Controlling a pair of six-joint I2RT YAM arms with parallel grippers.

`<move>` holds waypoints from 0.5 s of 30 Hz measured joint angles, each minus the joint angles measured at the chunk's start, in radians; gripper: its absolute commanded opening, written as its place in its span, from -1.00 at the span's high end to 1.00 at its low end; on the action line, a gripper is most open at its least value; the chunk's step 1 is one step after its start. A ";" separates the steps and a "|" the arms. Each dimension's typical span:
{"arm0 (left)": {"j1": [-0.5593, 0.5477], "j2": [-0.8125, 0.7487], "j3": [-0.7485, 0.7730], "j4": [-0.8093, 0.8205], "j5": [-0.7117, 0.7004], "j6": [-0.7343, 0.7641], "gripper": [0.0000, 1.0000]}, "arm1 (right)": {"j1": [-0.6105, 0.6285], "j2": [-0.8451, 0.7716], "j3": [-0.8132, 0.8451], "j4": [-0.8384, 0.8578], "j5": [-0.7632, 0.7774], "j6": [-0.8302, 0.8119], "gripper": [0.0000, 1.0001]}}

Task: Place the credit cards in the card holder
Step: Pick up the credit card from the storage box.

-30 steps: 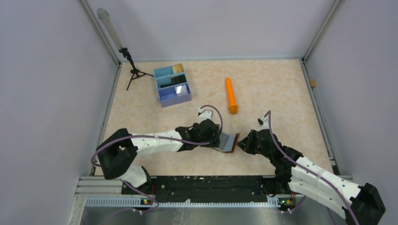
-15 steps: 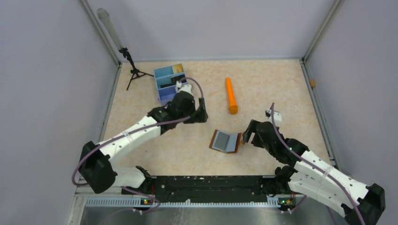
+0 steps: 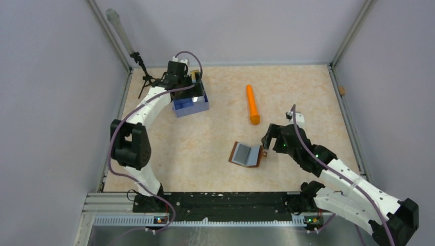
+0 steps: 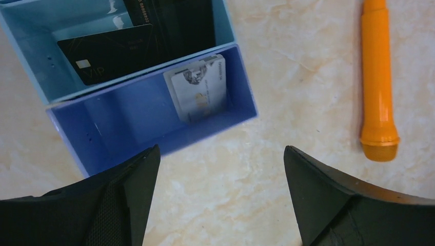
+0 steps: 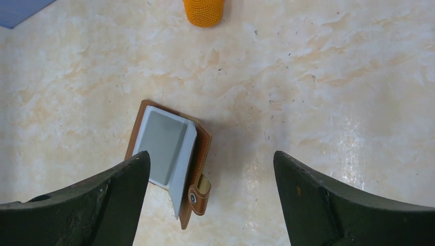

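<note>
On the marbled beige tabletop [image 3: 308, 92], your left fingers [image 4: 123, 200] hang wide open over the blue three-compartment plastic tray [image 4: 154, 128]; I'd drop straight onto the silvery card [image 4: 197, 87] at the near compartment's right end and pinch its edge. Your right fingers [image 5: 107, 200], also spread and empty, hover above the brown leather card holder [image 5: 202, 143], which lies open well apart from the tray. You have one tray, one orange cylinder [image 3: 252, 104], one holder, one silvery card and at least one black card [image 4: 110, 51].

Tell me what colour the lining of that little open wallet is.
Pale grey wallet lining, framed by tan-brown leather; clearest in the right wrist view.
</note>
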 measured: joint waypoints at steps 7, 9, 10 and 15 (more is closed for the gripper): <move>0.058 0.211 0.095 -0.024 0.066 0.032 -0.72 | -0.026 -0.035 -0.011 0.033 -0.070 -0.017 -0.72; 0.064 0.233 0.099 -0.027 0.078 0.042 -0.69 | -0.028 -0.048 -0.021 0.036 -0.079 -0.018 -0.71; 0.064 0.243 0.107 -0.031 0.079 0.047 -0.67 | -0.028 -0.053 -0.025 0.038 -0.085 -0.018 -0.70; 0.071 0.296 0.145 -0.025 0.080 0.069 -0.55 | -0.029 -0.076 -0.055 0.048 -0.106 -0.018 -0.68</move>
